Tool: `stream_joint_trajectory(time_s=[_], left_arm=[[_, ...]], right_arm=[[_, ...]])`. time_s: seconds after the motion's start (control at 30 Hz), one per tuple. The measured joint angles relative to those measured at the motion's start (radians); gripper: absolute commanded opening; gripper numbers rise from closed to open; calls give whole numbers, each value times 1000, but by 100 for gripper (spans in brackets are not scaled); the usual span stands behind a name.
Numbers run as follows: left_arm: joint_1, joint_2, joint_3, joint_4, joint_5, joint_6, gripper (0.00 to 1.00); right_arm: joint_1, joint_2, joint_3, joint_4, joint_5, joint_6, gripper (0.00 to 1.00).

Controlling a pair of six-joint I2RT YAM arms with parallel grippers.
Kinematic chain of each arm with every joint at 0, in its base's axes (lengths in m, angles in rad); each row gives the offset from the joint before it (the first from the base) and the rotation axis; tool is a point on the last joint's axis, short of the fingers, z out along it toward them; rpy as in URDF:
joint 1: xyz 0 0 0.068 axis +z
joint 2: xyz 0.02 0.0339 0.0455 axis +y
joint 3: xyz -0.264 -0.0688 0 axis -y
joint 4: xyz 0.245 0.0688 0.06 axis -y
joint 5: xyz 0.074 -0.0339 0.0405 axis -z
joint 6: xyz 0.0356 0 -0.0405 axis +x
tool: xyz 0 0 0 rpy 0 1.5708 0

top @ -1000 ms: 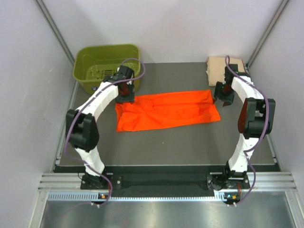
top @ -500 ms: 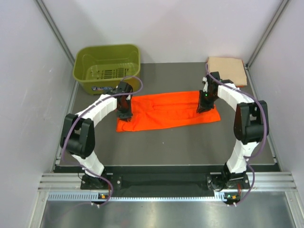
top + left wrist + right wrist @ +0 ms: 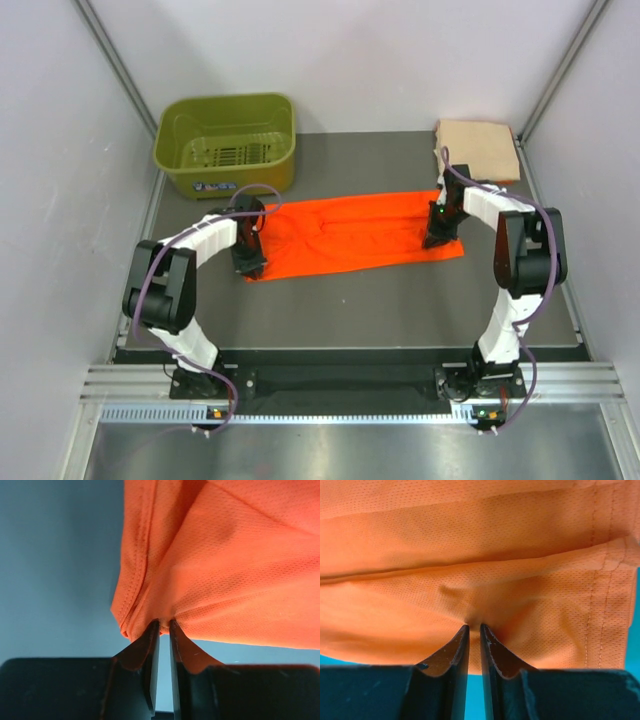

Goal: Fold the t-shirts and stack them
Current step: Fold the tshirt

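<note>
Top view with both wrist views. The orange shirt (image 3: 350, 235) lies as a long flat band across the middle of the bench (image 3: 350, 310), its long axis running left to right. The left pincer (image 3: 248, 260) is down at the band's near-left corner. Its tips are pressed almost together and pinch a small pucker of orange cloth just beside the hem. The right pincer (image 3: 434, 236) sits close to the right-hand hem, a little inside the near edge. It is likewise nearly closed, and cloth gathers in wrinkles at its tips.

The two grips fall at opposite ends of the same long edge. This placement probably lets the arms raise that edge evenly and keep the band taut, so that the next fold comes out straight rather than skewed. Each pinch appears to take only a shallow bite of thin mesh cloth, so a layer could slip free on lifting.

The peach shirt (image 3: 478, 150) rests as a folded square at the far-right corner, just behind the orange one's right end, and probably serves as the base of the stack. The basket (image 3: 240, 180) stands at the far left.
</note>
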Motion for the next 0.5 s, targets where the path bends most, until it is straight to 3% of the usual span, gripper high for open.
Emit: stream_joint_trajectory(time_s=[0.17, 0.5], left_arm=[[18, -31, -34, 26, 15, -39, 14], [24, -140, 5, -34, 60, -10, 20]], right_arm=[[-12, -23, -35, 33, -13, 3, 16], [-13, -34, -13, -27, 25, -5, 20]])
